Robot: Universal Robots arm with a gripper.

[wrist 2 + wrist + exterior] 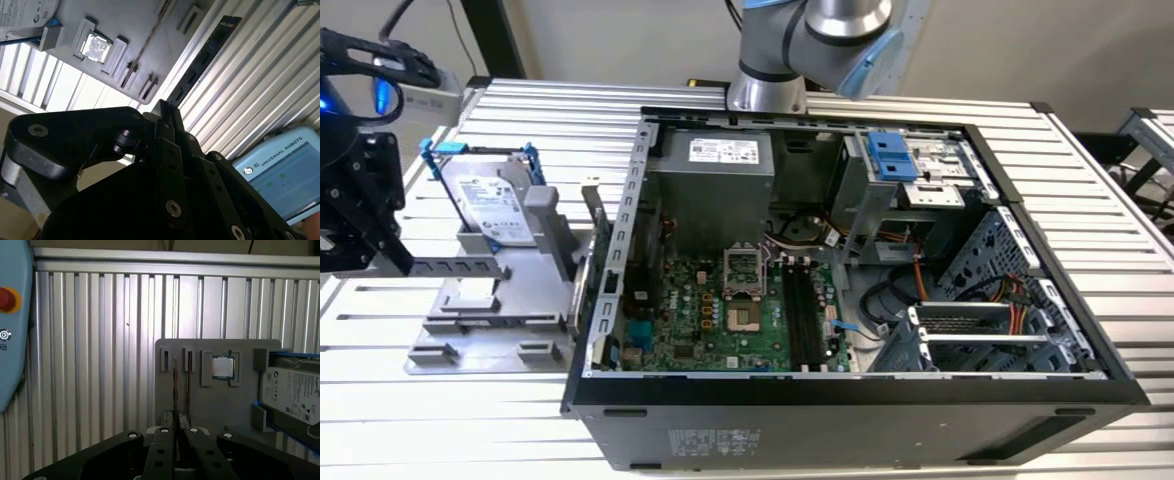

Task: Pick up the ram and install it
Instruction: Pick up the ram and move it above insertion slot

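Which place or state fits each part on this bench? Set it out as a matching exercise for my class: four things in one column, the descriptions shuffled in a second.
Things
1. ram
2. hard drive
3. processor chip
4. computer case

Places or states
A. lying flat in a recess of the grey holder
B. open, resting on the slatted table
C. clamped in the shut gripper
D. standing upright, with blue rails

Pairs: 1-C, 2-D, 3-A, 4-B
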